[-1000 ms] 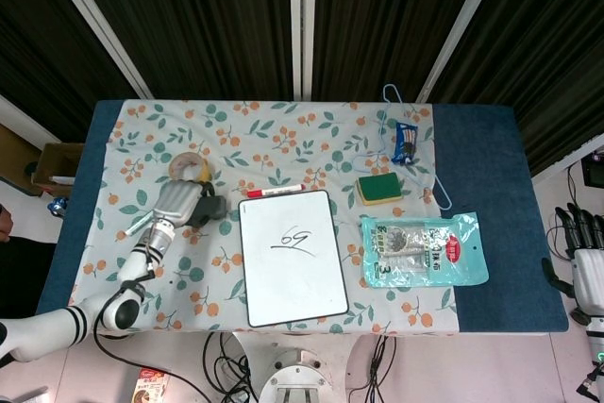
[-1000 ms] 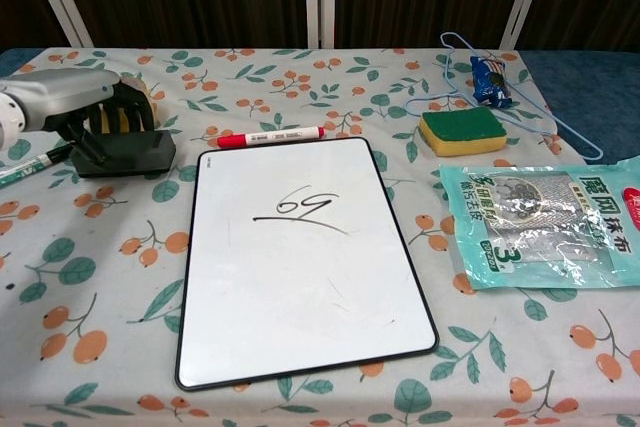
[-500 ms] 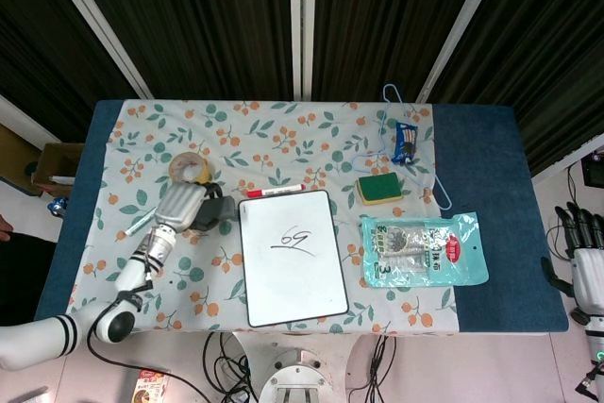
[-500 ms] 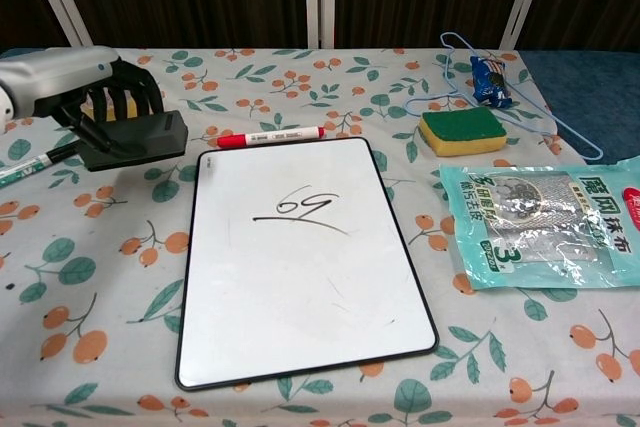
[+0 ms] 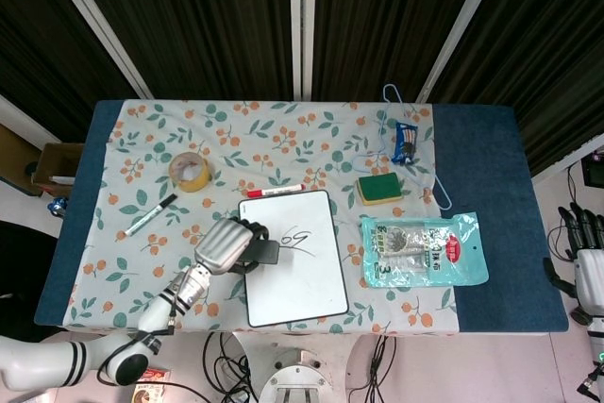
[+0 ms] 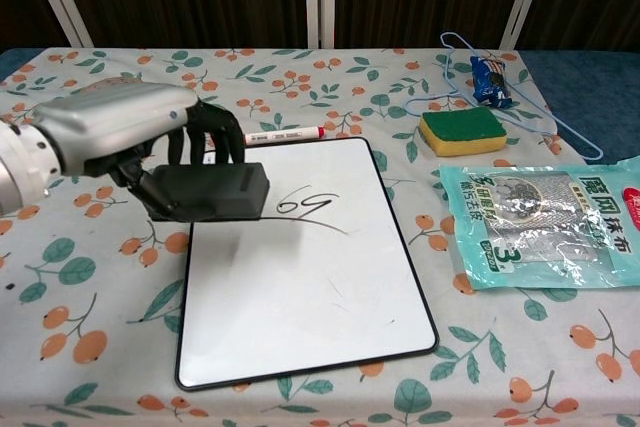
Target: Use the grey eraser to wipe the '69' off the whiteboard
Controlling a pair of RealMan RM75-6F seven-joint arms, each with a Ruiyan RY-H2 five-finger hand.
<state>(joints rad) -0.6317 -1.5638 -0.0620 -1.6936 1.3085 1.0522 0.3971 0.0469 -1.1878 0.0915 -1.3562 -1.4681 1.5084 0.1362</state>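
My left hand grips the grey eraser and holds it over the left part of the whiteboard. The eraser sits just left of the handwritten '69', covering the start of its underline stroke. Whether the eraser touches the board I cannot tell. My right hand hangs beyond the table's right edge, fingers apart and holding nothing.
A red marker lies along the board's top edge. A tape roll and a black marker lie at the left. To the right are a green-yellow sponge, a teal packet, a blue hanger and a small blue wrapper.
My left hand has carried the eraser from the cloth left of the board, up and rightward, to above the board's left side beside the '69'. The right hand has stayed put.
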